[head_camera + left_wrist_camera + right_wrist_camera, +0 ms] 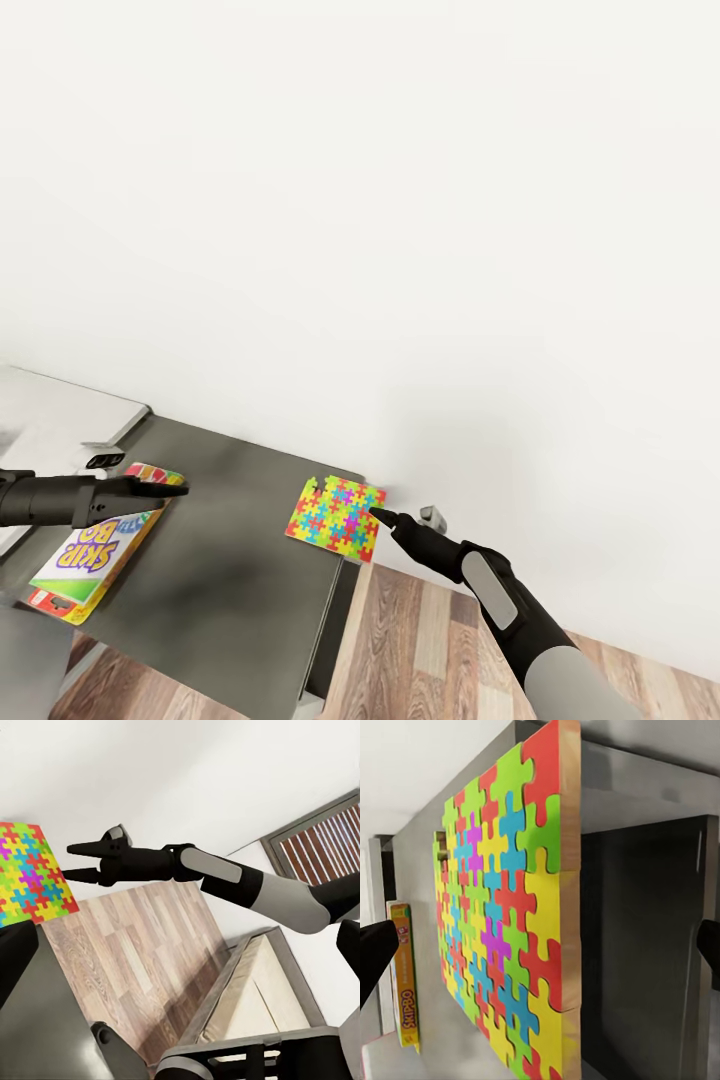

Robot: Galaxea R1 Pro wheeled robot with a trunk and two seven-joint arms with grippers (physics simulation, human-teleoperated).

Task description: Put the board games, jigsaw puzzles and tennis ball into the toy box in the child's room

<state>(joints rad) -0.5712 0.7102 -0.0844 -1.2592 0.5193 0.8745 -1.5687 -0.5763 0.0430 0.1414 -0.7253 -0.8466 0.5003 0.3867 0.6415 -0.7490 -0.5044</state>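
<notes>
A jigsaw puzzle (336,517) (26,874) (502,937) lies flat on the right corner of the table's dark-grey wing (230,560), slightly over the edge. My right gripper (383,517) (73,862) is open, and its tips are level with the puzzle's right edge. In the right wrist view its fingers (375,956) stand wide apart on either side of the puzzle. The SKIP-BO board game (90,555) (405,975) lies on the wing's left part. My left gripper (170,489) hovers open over that box's far end, with nothing between its fingers. The toy box and tennis ball are out of view.
The lighter grey table top (60,410) rises at the back left. A white wall stands right behind the wing. Wood-plank floor (420,650) lies beyond the wing's right edge.
</notes>
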